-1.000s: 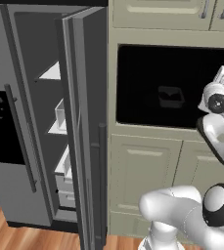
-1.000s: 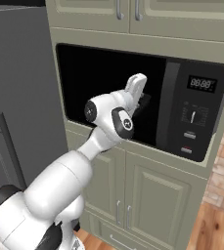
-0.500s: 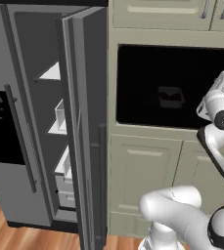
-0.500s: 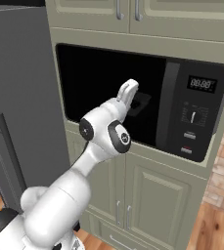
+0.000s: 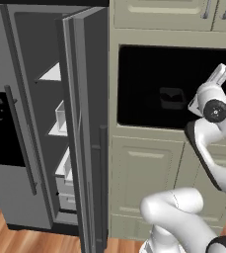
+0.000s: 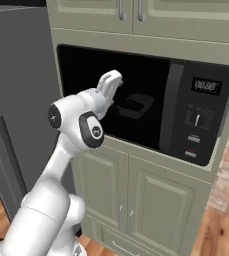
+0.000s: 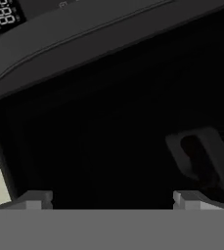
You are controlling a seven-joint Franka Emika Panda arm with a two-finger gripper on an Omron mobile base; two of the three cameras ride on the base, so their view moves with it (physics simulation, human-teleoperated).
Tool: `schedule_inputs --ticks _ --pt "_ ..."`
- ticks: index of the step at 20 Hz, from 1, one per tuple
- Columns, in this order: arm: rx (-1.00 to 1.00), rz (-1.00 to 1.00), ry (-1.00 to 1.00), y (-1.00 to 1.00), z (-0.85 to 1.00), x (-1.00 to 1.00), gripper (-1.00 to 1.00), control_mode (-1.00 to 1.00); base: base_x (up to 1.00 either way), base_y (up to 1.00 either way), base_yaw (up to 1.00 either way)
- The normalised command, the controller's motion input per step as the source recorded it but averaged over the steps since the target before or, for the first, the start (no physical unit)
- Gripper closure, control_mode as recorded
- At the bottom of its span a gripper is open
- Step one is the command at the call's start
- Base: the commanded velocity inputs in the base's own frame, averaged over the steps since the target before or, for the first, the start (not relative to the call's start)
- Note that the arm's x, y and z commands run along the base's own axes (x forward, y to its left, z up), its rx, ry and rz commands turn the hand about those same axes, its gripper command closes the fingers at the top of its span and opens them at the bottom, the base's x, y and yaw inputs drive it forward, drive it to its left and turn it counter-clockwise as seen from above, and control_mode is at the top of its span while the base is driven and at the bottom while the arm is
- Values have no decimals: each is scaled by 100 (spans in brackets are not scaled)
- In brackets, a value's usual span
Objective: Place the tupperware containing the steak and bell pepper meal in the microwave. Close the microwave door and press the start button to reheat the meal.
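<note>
The black microwave [image 6: 136, 65] sits in cream cabinetry. Its wide dark door [image 5: 149, 84] looks flush with the front. Through the tinted window the tupperware [image 6: 134, 105] shows dimly as a grey tub, also seen in the left base view [image 5: 172, 98] and the hand view [image 7: 201, 158]. Its food is too dark to make out. My gripper [image 6: 112, 80] hangs in front of the window's left half, a short way off the glass. It is open, with its fingertips [image 7: 35, 199] wide apart and nothing between them.
The microwave's control panel [image 6: 201, 120] with a lit display is at the right end. The tall grey fridge [image 5: 16, 128] stands to the left with one door [image 5: 87, 128] swung open beside the microwave. Cream cabinet doors [image 6: 136, 200] lie below.
My hand has drawn back and moved left across the microwave's front, and the elbow has swung lower. The tupperware and the fridge door have not moved.
</note>
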Motion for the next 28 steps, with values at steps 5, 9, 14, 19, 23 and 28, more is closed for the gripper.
schedule_inputs --ticks 5,9,14,19,23,28 --pt "20 5 9 -6 15 -64 -100 -100 0 0 0" --pt "37 12 -1 -10 0 -50 -100 -100 0 0 0" --pt "46 -7 -12 -3 0 -85 -100 -100 0 0 0" --pt "70 -24 0 -34 8 -100 -100 -100 0 0 0" --pt "80 -19 4 -40 7 -95 -100 -100 0 0 0" --pt "76 -9 2 -47 -3 -52 -100 -100 0 0 0"
